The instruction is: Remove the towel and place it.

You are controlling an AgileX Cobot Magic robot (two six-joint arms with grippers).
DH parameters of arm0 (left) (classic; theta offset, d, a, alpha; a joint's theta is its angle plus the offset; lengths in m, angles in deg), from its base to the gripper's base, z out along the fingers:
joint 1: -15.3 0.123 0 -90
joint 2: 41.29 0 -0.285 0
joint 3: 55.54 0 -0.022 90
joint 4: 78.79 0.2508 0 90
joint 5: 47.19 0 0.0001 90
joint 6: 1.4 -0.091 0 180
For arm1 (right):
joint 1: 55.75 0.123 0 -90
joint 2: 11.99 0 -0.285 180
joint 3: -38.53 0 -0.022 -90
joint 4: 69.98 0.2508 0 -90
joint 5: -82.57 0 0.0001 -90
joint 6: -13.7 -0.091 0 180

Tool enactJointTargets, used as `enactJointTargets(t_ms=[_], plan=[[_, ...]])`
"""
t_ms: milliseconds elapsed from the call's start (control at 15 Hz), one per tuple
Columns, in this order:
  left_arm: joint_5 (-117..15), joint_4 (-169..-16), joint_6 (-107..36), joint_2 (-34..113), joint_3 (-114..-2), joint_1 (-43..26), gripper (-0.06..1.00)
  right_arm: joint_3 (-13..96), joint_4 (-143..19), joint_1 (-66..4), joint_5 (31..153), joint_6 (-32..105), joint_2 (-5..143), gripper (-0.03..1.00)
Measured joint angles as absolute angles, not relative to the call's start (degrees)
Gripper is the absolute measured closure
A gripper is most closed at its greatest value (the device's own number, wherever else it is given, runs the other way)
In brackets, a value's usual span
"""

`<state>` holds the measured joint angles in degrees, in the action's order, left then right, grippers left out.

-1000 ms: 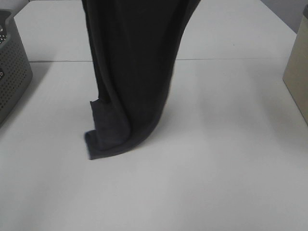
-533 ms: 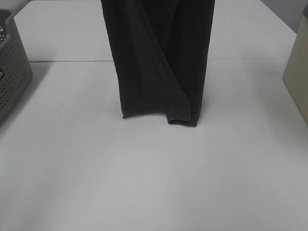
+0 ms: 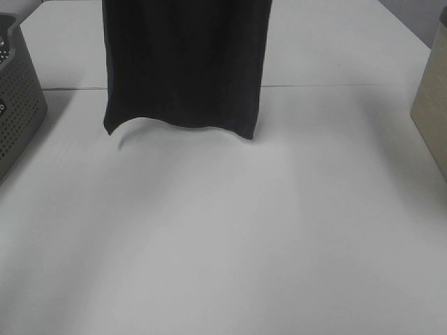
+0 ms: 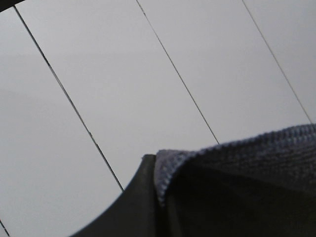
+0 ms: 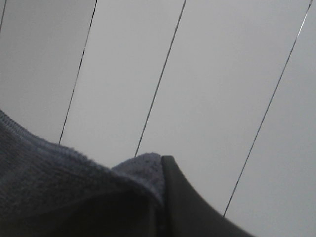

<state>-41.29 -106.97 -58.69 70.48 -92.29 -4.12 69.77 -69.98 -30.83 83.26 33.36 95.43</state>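
The towel (image 3: pixel 185 66), a dark navy-black cloth, hangs flat and spread wide from beyond the top of the exterior high view. Its lower hem hangs just above the white table (image 3: pixel 223 237) and casts a shadow there. Neither gripper appears in that view. In the left wrist view, my left gripper (image 4: pixel 157 170) is shut on a hemmed edge of the towel (image 4: pixel 247 168), with one dark finger (image 4: pixel 136 210) beside the cloth. In the right wrist view, my right gripper (image 5: pixel 160 165) is likewise shut on the towel (image 5: pixel 59 187), with a dark finger (image 5: pixel 195 207) against it.
A grey perforated basket (image 3: pixel 17 105) stands at the table's left edge. A beige box (image 3: pixel 433 105) stands at the right edge. A seam (image 3: pixel 335 86) crosses the table behind the towel. Both wrist views face a pale panelled surface with thin dark lines.
A second ago the towel hung bunched and narrow with its lower end swinging above the table. It has since risen higher and spread out wide.
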Motion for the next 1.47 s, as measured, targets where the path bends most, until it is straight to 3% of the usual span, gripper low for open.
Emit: enactJointTargets(t_ms=[600, 733, 1000, 1267, 1467], plan=[[-26.05, -102.68, -54.51, 81.08, -95.32, -4.12, 0.94, 77.56, -69.12, -32.26, 78.33, 33.36, 105.29, 0.96], [-25.82, -97.98, -50.61, 86.18, -101.68, -4.12, 0.94, 78.25, -67.97, -33.87, 76.79, 33.36, 107.52, 0.96], [-26.11, -93.57, -41.9, 102.74, -126.09, -2.97, 0.94, 86.84, -66.94, -35.7, 73.92, 33.36, 115.31, 0.96], [-26.39, -93.34, -34.57, 108.99, -136.46, -1.31, 0.94, 92.75, -66.94, -37.02, 72.6, 32.21, 119.21, 0.96], [-26.28, -92.82, -28.9, 109.39, -137.44, -0.68, 0.94, 93.32, -66.94, -37.36, 70.2, 32.15, 120.13, 0.96]])
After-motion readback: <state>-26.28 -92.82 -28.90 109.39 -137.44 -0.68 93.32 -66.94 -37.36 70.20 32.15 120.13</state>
